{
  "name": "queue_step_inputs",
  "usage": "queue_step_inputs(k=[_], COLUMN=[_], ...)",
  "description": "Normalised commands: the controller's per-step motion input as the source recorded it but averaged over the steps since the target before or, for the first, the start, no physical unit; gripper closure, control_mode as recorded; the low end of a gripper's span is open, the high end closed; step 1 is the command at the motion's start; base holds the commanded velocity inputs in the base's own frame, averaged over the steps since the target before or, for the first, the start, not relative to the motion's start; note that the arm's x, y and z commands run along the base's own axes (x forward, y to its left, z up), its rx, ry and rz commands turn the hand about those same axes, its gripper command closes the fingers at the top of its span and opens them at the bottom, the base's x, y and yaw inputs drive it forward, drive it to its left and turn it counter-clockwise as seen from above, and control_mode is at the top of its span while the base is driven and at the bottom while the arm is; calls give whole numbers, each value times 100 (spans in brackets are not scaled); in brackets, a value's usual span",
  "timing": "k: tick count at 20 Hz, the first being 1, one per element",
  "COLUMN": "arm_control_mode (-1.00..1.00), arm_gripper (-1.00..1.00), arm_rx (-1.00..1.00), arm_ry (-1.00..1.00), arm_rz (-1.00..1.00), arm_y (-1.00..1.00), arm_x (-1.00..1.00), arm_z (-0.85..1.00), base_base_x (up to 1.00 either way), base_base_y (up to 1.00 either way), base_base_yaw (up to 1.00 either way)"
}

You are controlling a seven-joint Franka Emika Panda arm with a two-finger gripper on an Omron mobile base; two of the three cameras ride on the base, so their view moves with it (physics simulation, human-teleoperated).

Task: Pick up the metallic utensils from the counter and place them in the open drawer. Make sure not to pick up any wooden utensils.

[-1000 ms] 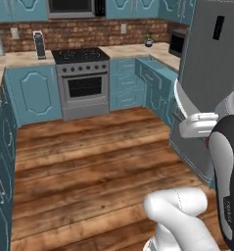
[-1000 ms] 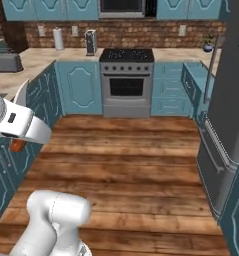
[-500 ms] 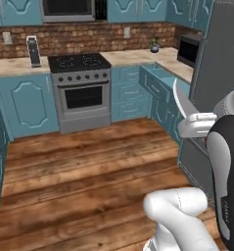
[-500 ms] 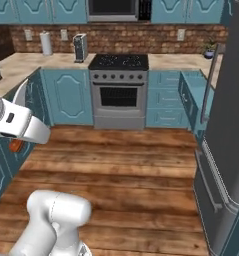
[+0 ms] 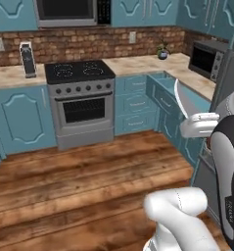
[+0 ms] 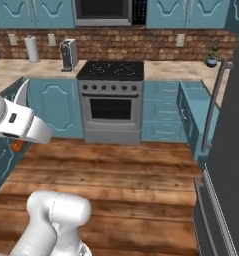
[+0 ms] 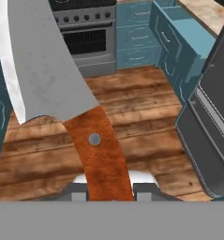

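The knife point(image 7: 52, 79), silver blade up and reddish-brown handle down, fills the left of my hand view, clamped between my jaws at bottom centre. Upper right, the open drawer point(image 7: 190, 33) juts beside the fridge, past the stove point(image 5: 81, 100).

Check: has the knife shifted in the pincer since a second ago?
No. The knife sits the same against the arm's wrist; the kitchen shifted because the base moved.
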Motion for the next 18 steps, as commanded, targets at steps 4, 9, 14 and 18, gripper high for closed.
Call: queue_step_inputs(k=[4, 9, 14, 18], arm_control_mode=[100, 100, 100, 100], arm_gripper=[100, 100, 100, 100], arm_rx=[0, 0, 0, 0], arm_ry=[0, 0, 0, 0], arm_rz=[0, 0, 0, 0], arm_y=[0, 0, 0, 0], arm_x=[0, 0, 0, 0], arm_z=[0, 0, 0, 0], base_base_x=[100, 85, 86, 45], base_base_y=[0, 1, 0, -6], base_base_yaw=[-14, -27, -28, -25])
